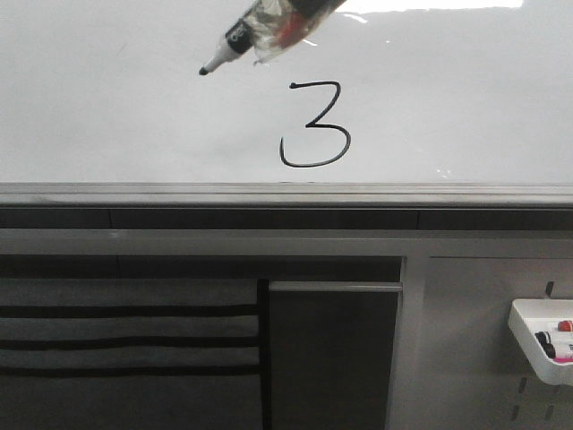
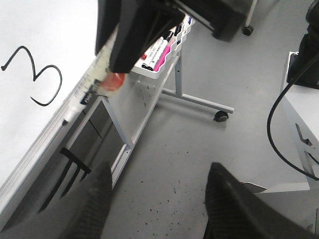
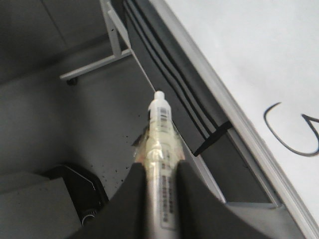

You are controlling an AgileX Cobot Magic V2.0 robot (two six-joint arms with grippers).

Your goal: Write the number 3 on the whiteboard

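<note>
The whiteboard [image 1: 107, 116] fills the upper front view, and a black number 3 [image 1: 313, 125] is drawn on it just above the grey ledge [image 1: 269, 193]. My right gripper [image 3: 160, 167] is shut on a tape-wrapped marker [image 3: 160, 129], which points away from the fingers. In the front view the marker [image 1: 235, 40] comes in from the top, with its black tip up and left of the 3. Part of the 3 [image 3: 294, 134] shows in the right wrist view, and the tip stands apart from the board. My left gripper [image 2: 159, 167] is open and empty over the floor. It sees the 3 [image 2: 35, 74] and the marker [image 2: 87, 92].
A white tray [image 1: 542, 340] with several markers hangs on the grey pegboard panel at lower right, and it also shows in the left wrist view [image 2: 159, 50]. The board stand has wheeled legs [image 2: 219, 115]. A black cable [image 2: 279, 129] hangs at the side.
</note>
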